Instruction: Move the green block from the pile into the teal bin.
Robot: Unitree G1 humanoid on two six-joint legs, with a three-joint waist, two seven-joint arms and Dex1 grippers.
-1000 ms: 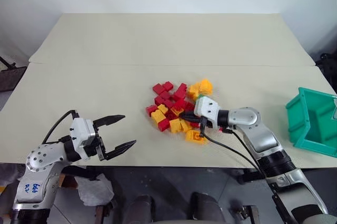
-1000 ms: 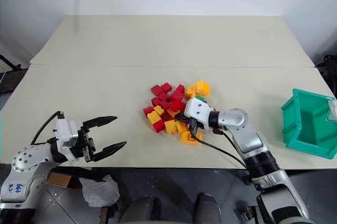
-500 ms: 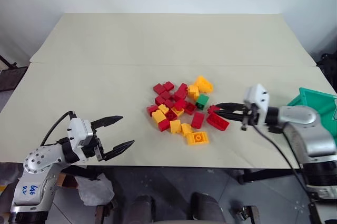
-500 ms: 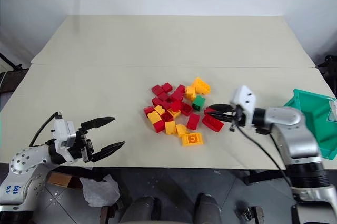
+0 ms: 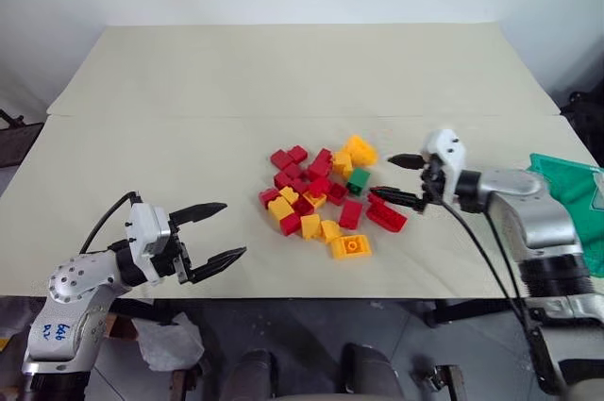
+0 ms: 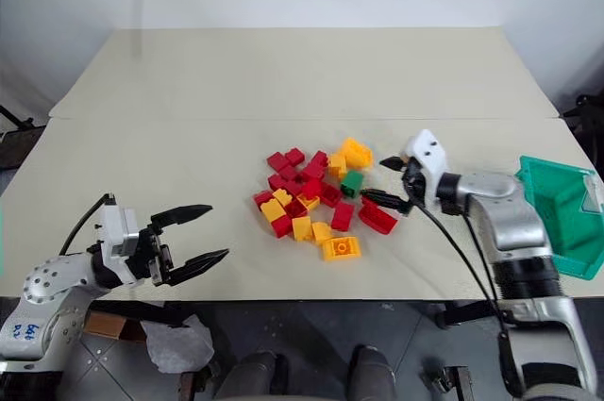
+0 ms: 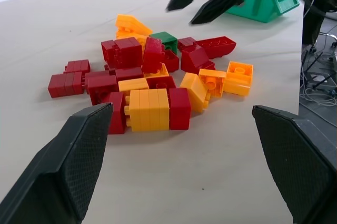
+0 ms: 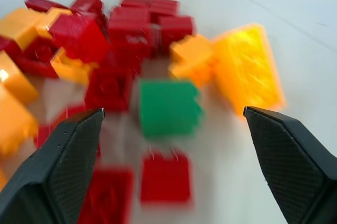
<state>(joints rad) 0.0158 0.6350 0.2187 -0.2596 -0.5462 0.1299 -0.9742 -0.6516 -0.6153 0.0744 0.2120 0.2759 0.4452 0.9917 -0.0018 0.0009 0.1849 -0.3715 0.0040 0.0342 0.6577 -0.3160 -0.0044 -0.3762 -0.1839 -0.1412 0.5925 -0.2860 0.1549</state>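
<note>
Teal bin [image 6: 562,222] sits at the right edge of the frame, empty of any green. The pile [image 5: 321,195] lies mid-frame, and the green block [image 5: 359,180] rests on its right side, exposed. Right gripper [image 5: 400,178] hovers just right of it, jaws spread wide, holding nothing. Left gripper [image 5: 212,232] waits lower left, spread too. Looks like the approach step: next, line up and close on the block alone.

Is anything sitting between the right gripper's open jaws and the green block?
Nothing visible does. The right gripper has its jaws open, facing the green block on the near-right edge of the pile, with bare table between them. A long red brick lies just under the lower finger, off to the side.
</note>
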